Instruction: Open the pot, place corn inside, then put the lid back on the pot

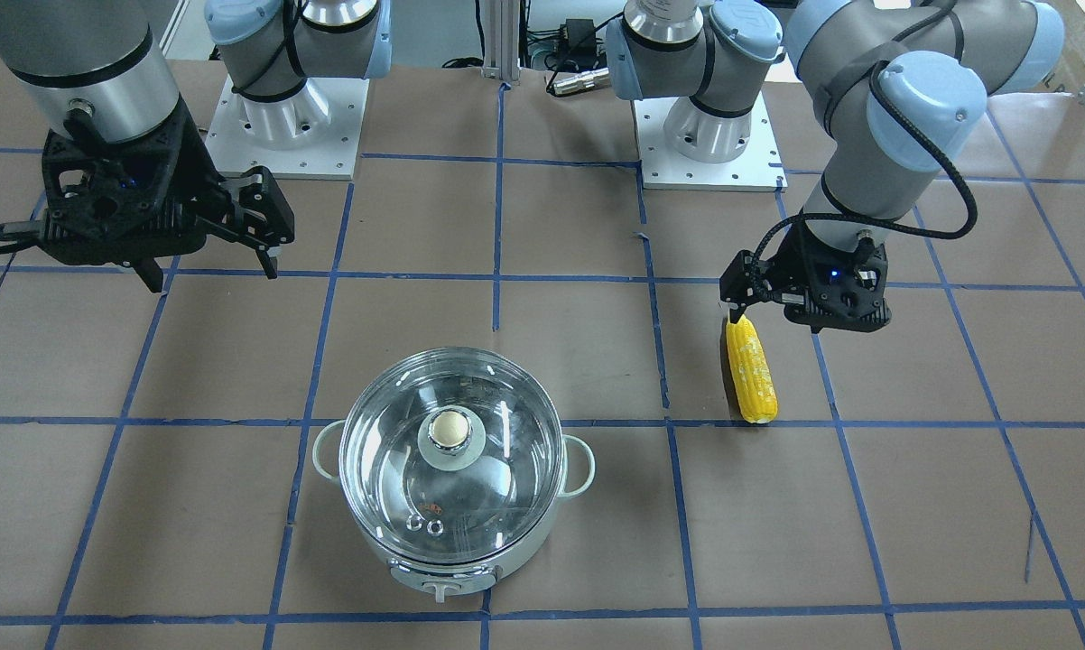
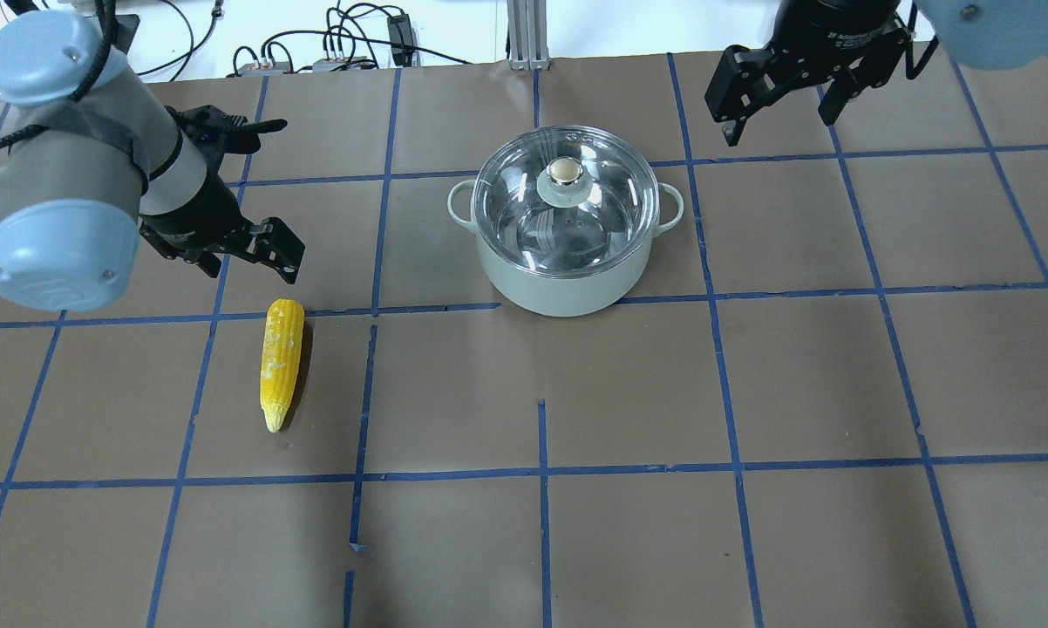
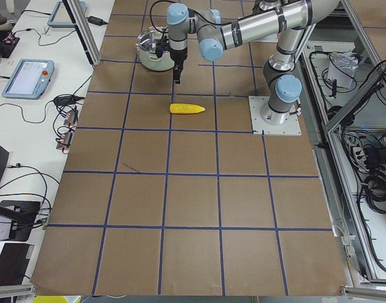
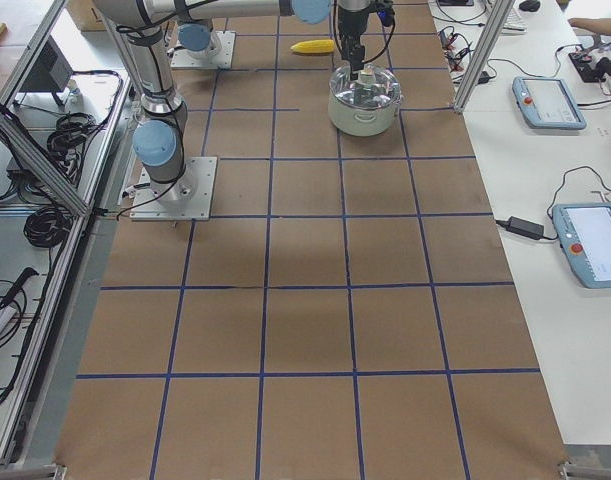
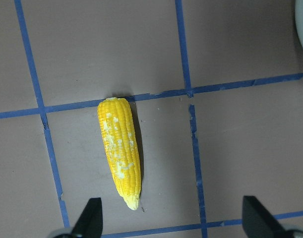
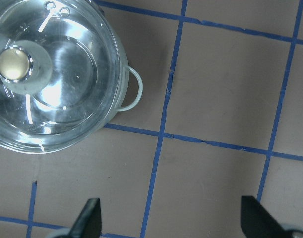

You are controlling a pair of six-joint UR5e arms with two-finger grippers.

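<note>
The pale mint pot (image 2: 568,292) stands on the table with its clear glass lid (image 2: 598,222) on it; the beige knob (image 2: 564,172) sits at the lid's centre. The yellow corn (image 2: 281,362) lies flat on the table, well to the pot's left in the overhead view. My left gripper (image 2: 249,264) is open and empty, hovering high above the table near the corn; the corn (image 5: 120,151) shows whole in its wrist view. My right gripper (image 2: 781,118) is open and empty, above the table beside the pot, with the lid (image 6: 67,74) in its wrist view.
The table is covered in brown paper with a blue tape grid (image 2: 541,475). Both arm bases (image 1: 281,126) stand on white plates at the robot's edge. Cables and small devices (image 2: 350,52) lie along the far table edge.
</note>
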